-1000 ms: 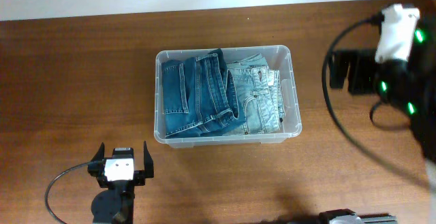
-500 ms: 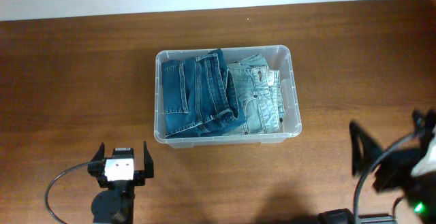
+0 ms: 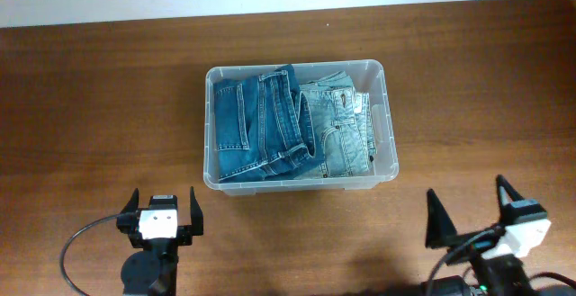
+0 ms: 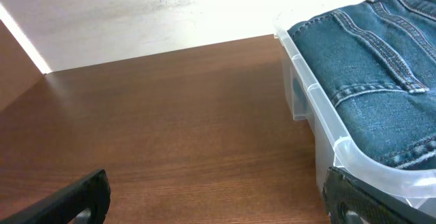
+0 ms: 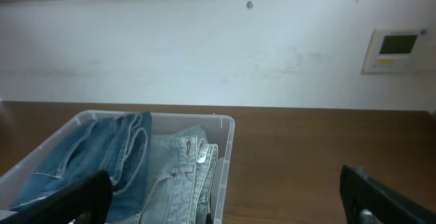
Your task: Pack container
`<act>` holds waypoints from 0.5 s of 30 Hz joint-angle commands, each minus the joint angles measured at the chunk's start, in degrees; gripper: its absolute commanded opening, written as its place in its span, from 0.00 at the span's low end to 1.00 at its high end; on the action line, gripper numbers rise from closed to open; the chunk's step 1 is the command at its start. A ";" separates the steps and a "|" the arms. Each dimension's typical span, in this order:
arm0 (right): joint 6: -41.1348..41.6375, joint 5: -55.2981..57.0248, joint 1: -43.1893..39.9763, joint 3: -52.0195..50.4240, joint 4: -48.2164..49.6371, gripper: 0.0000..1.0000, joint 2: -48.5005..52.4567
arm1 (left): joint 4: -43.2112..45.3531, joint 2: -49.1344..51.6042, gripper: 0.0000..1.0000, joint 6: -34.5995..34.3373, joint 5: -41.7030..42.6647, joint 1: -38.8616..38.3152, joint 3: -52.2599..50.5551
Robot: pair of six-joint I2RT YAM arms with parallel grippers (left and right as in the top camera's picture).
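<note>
Container (image 3: 315, 64) is sitting mid-worktop (image 3: 108, 107), slightly toward the far wall, long side running left-right. Dark jeans (image 3: 256, 125) are lying folded in its left half and light jeans (image 3: 342, 130) in its right half. The two are touching, with the dark pair overlapping the light one a bit. Both pairs are filling the bin roughly to the rim.

Left claw (image 3: 163, 197) is hovering near the front edge, below the container's left corner and apart from it. Its fingers are spread wide and gripping nothing. Right claw (image 3: 466, 201) is hanging at the front right, well apart from the bin, also spread and gripping nothing. Each wrist view is showing the bin ahead, with nothing between the fingers.

Step judgement: packing is looking finished or nearly so. No loose garment is showing anywhere on the worktop, and no lid is in view.

Next move judgement: if anything more is going in, it is coming from outside the frames and needs laying on top, since the floor is looking fully covered. Otherwise the arms are only needing to keep off the rim.
</note>
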 commanded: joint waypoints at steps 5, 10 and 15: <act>0.42 -1.25 0.46 -14.10 13.33 0.99 -4.02 | 0.20 -0.50 1.00 0.74 0.61 0.28 -0.33; 0.44 -2.38 0.46 -23.10 23.54 0.99 -6.21 | 0.20 -0.50 1.00 0.74 0.61 0.28 -0.33; 0.39 -2.58 0.46 -29.35 32.76 0.98 -7.19 | 0.20 -0.50 1.00 0.74 0.63 0.28 -0.33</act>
